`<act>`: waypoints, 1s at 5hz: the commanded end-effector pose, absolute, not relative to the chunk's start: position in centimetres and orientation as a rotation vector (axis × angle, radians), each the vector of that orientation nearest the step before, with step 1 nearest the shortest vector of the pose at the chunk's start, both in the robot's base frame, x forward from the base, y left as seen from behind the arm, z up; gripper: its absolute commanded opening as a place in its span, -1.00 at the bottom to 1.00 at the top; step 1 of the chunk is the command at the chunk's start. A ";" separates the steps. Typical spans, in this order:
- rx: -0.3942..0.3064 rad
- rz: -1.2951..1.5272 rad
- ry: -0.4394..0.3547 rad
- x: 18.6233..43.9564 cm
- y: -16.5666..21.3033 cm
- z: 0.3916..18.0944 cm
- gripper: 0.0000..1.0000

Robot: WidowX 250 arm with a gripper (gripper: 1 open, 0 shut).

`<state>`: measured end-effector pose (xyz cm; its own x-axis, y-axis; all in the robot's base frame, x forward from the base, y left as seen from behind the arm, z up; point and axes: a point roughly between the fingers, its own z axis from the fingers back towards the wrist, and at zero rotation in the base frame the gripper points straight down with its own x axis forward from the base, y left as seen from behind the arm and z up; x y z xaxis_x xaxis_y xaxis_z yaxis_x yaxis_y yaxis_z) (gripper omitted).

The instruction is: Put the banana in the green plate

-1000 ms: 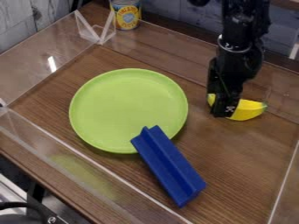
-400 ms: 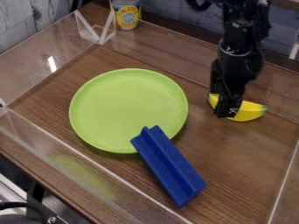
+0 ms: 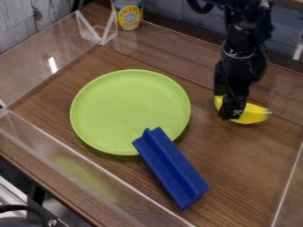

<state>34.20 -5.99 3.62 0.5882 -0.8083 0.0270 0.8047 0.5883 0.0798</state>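
on the counter (image 3: 254, 160) there is one banana (image 3: 251, 113), yellow and small. there is one green plate (image 3: 129, 111), round and wide. there is one blue block (image 3: 169, 167), long and rectangular. at the far edge stands one can (image 3: 127, 14) with a yellow label. there is one robot arm with one tool (image 3: 229, 103), and the tool has two fingers. clear plastic walls (image 3: 95, 27) stand around the counter; how many panels there are i cannot tell.
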 end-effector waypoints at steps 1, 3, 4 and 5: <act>0.066 -0.927 -0.110 34.9 -5.8 4.5 1.00; 0.061 -0.915 -0.116 35.1 -5.8 4.3 1.00; 0.061 -0.909 -0.111 35.0 -5.8 4.7 -1.00; 0.065 -0.912 -0.095 34.7 -5.6 5.7 -1.00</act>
<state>33.62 -5.52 3.18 0.6119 -0.7909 -0.0045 0.7904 0.6113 0.0398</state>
